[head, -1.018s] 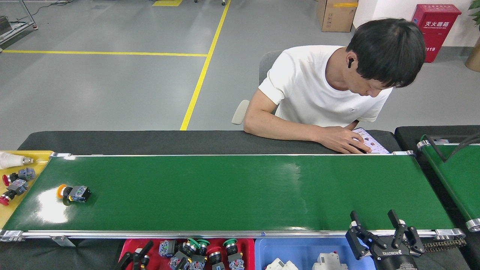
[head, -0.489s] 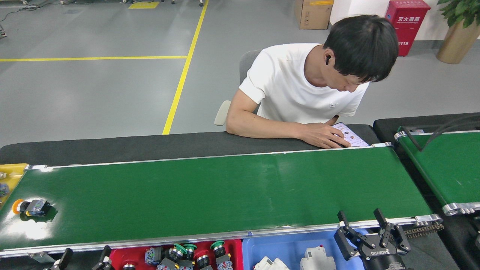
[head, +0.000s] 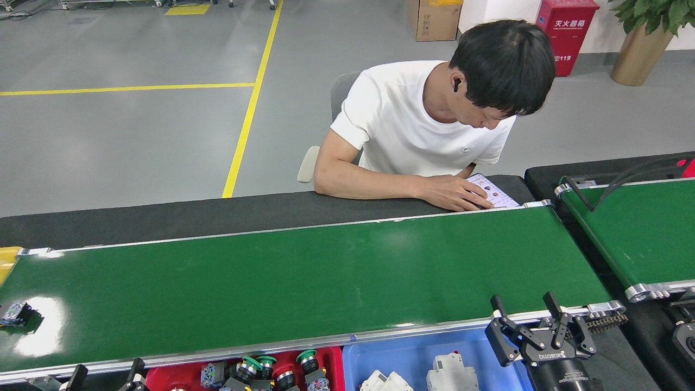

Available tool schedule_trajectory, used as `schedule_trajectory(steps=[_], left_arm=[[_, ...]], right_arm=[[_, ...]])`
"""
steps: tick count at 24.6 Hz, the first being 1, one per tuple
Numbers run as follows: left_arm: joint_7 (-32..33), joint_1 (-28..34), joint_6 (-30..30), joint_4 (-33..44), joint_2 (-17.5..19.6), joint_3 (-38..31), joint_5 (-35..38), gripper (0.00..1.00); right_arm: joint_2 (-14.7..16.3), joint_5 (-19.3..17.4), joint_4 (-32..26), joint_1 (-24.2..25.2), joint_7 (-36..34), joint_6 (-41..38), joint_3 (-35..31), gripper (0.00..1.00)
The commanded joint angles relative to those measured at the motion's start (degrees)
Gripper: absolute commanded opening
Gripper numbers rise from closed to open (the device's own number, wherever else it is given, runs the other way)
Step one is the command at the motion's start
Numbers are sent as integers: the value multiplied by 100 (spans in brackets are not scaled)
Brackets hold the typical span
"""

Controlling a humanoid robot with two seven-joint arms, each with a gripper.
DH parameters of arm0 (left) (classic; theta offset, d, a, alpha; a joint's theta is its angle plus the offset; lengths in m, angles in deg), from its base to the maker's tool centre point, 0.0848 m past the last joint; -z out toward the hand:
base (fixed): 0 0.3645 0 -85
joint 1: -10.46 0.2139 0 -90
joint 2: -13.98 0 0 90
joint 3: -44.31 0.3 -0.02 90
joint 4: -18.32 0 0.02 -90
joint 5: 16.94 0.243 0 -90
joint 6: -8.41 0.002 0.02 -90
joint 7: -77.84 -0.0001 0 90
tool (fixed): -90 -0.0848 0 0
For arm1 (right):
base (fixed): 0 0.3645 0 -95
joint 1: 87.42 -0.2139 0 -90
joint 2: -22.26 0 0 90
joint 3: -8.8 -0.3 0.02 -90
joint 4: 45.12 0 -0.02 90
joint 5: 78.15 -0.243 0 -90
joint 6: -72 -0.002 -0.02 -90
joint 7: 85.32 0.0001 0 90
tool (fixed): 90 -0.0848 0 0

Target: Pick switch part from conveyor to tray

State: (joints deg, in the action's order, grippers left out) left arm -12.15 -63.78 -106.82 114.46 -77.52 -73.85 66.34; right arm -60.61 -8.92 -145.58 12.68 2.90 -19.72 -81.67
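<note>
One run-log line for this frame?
switch part: conveyor far left | right gripper: open, empty | left gripper: open | red tray: holds switches

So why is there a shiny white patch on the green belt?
Head view: it's glare from lights above bouncing off the glossy dark-green conveyor belt, brightest at the left end beside the small grey switch part; everything else looks sharp.

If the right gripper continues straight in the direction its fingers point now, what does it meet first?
Probably the near silver rail of the conveyor, then bare belt. The right gripper is open and empty; its height over the rail is unclear.
</note>
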Motion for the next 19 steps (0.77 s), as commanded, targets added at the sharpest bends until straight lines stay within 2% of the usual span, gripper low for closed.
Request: schedule_trajectory(steps=[1,6,11,19], left_arm=[[-54,-46,229,141,106,118,-31,100],[60,-275,572,203,106,602,153,100],[140,-275,888,326,-113,918,487,100],[122,-328,800,255,-43,883,399,100]], right_arm=[[-18,-15,-97,-18,-24,13,-102,100],[-18,-15,-97,246,-15,-22,-647,100],[-10,-15,-97,343,-15,-22,-682,100],[-18,-15,-97,343,-32,-31,-673,100]])
